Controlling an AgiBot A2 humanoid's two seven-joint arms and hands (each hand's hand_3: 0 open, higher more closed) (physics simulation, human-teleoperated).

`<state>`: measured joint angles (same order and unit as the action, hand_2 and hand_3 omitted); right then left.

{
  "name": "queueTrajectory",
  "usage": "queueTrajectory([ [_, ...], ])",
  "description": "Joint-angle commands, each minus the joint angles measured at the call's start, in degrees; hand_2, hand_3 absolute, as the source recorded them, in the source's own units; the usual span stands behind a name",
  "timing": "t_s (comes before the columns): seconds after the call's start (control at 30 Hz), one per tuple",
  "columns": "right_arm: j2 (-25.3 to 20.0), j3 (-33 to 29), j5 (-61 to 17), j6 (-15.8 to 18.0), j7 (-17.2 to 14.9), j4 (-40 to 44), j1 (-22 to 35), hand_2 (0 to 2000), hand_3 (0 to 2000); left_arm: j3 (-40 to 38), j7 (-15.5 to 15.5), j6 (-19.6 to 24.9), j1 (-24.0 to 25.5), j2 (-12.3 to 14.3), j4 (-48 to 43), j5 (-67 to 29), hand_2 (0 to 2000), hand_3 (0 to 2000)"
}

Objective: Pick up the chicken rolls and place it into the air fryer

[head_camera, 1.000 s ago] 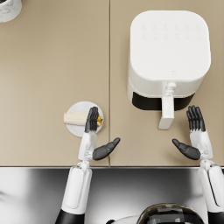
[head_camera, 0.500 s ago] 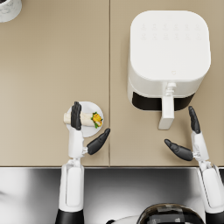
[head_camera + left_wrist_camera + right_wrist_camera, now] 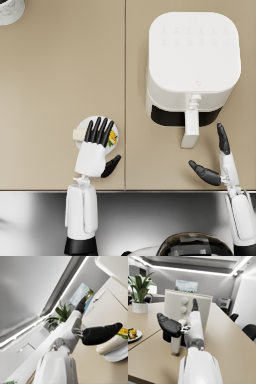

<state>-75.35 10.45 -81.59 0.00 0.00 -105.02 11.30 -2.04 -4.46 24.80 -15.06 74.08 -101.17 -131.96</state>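
The fingers of the left hand are spread flat over the small white plate, with nothing seen gripped; the thumb is stretched out in front of the plate, toward its right. The chicken roll is lying on the plate's left side, beside yellow and green garnish. The right hand is held open, fingers apart, just in front of the air fryer, near its handle.
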Motion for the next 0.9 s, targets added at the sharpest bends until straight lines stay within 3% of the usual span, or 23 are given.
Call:
queueTrajectory([
  [0.03, -0.3, 0.0, 0.0, 0.0, 0.0, 0.0, 0.3, 0, 0, -0.7, -0.3, 1.2, -2.2, 0.1, 0.4, -2.6, 0, 0],
  [0.27, -1.0, -0.3, 0.0, 0.0, 0.0, 0.2, 0.0, 0, 0, 0.7, -0.9, 4.1, -4.6, 0.6, 2.7, -20.9, 0, 0],
  [0.5, -1.5, -1.1, 0.0, 0.0, 0.0, 0.6, -0.5, 0, 0, 3.6, -1.0, 4.8, -7.9, 1.5, 12.9, -38.4, 0, 0],
  [0.9, -3.2, -2.0, 0.0, 0.0, 0.0, 2.1, 0.6, 0, 0, 6.1, -0.9, 4.3, -12.0, 2.9, 25.4, -43.1, 0, 0],
])
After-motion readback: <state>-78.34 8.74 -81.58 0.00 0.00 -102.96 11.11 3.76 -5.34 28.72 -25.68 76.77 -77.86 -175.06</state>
